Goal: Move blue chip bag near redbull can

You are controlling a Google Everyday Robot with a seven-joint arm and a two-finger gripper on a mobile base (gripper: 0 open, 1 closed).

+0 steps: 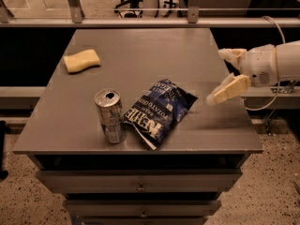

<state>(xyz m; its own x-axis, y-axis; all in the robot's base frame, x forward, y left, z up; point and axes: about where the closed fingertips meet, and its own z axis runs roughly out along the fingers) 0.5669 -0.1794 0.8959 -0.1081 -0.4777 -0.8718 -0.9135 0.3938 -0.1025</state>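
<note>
Presently, gripper (214,77): spread wide, empty.
blue chip bag (159,111): just left of it, apart.
redbull can (110,116): farther left, beside bag.

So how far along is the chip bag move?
Done: the blue chip bag lies flat on the table, close beside the upright redbull can. In hand: nothing; the gripper hangs to the right of the bag, jaws open and clear of it. Left: apparently only backing the gripper away.

Blue chip bag (159,111) is glossy crinkled foil, redbull can (110,116) metal, gripper (216,77) at the table (225,121) edge smooth plastic.
</note>
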